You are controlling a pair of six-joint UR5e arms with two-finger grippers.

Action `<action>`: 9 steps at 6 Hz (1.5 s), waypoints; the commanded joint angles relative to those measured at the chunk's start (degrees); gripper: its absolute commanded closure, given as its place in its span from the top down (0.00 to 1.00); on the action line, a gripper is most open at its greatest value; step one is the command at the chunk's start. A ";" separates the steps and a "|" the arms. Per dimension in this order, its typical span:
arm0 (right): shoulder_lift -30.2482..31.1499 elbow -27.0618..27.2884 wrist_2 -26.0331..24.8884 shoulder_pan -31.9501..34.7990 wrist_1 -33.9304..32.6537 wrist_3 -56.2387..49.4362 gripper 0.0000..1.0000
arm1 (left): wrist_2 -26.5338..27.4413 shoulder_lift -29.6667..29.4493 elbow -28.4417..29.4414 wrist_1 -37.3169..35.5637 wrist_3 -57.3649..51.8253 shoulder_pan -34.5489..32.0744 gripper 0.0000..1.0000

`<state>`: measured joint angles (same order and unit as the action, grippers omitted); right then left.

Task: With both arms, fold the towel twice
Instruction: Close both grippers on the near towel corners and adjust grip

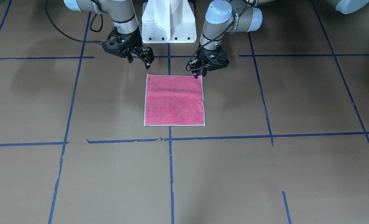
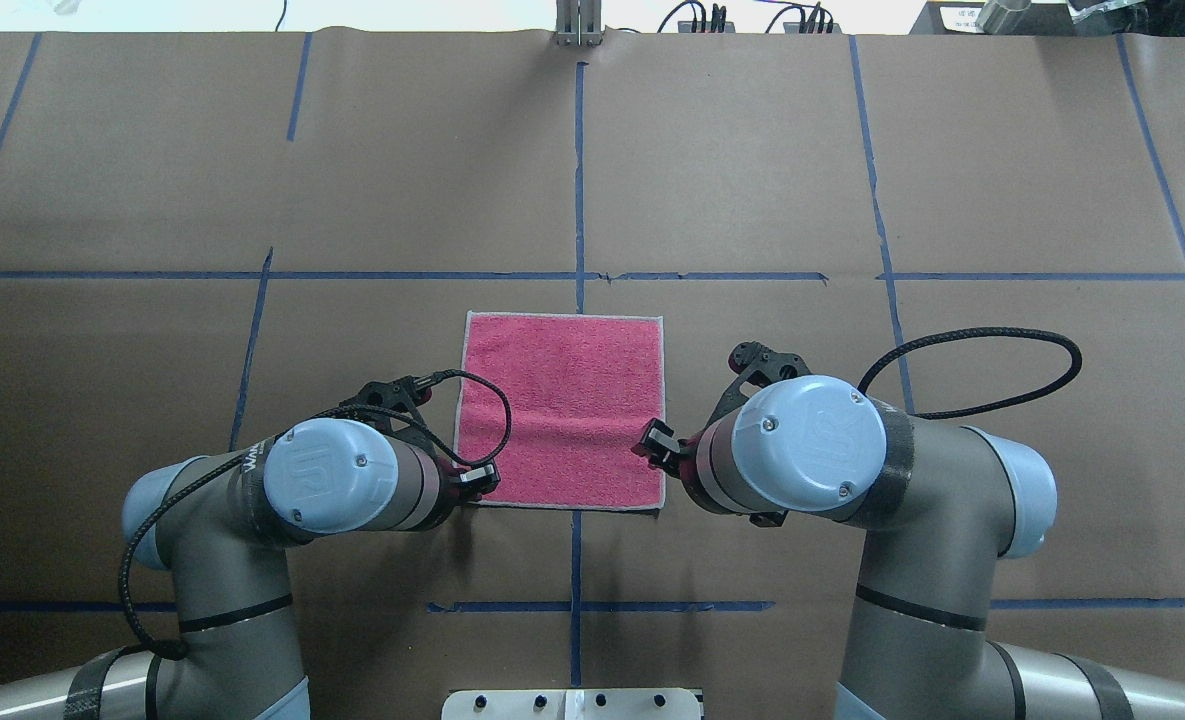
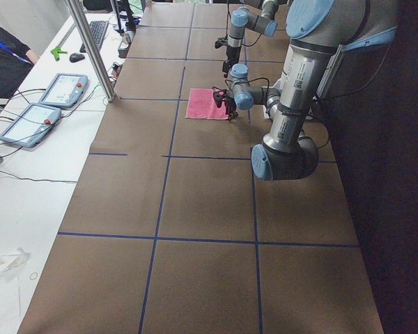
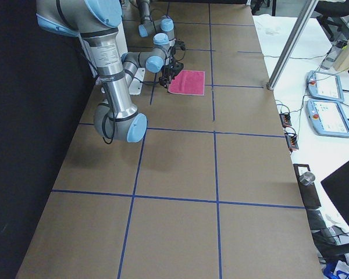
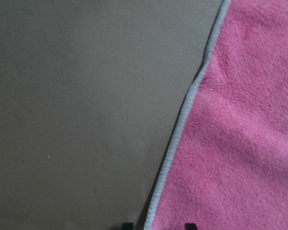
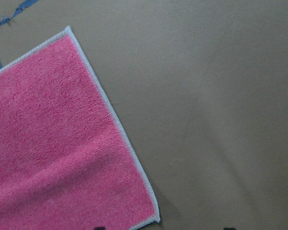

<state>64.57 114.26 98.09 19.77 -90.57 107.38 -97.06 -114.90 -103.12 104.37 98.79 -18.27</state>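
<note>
The towel (image 1: 174, 101) lies flat on the table, pink-red face up, with a whitish border and a faint crease across it. It also shows in the overhead view (image 2: 562, 410). My left gripper (image 1: 200, 75) is down at the towel's corner nearest the robot on my left side, jaws partly open astride the border; the left wrist view shows the edge (image 5: 182, 120) running between the fingertips. My right gripper (image 1: 139, 62) hovers open just off the other near corner (image 6: 151, 215), above the table.
The table is covered in brown paper (image 1: 265, 174) with blue tape lines (image 1: 171, 161). The white pedestal base (image 1: 168, 21) stands between the arms. Tablets (image 3: 38, 115) and a metal post (image 3: 90, 52) are on the operators' side.
</note>
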 commanded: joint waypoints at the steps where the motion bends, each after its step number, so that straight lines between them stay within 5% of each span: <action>1: 0.12 0.00 0.00 0.01 0.04 -0.06 0.86 | 0.56 -0.06 0.20 -0.05 0.00 0.26 0.44; 3: 0.12 0.00 -0.09 -0.08 0.04 -0.06 0.87 | 0.56 -0.06 0.11 -0.05 -0.43 0.26 0.00; 5: -0.40 -1.13 -1.05 -1.48 0.04 0.46 0.86 | 0.56 -0.06 -0.94 -0.13 -0.79 0.08 0.00; 9: -4.78 -10.17 -3.69 -3.16 1.70 12.24 0.64 | 0.21 -0.06 -1.29 -0.14 -0.79 -0.09 0.00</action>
<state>61.48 106.64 95.07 16.80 -89.61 118.14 -96.81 -114.96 -104.30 104.24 98.00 -18.32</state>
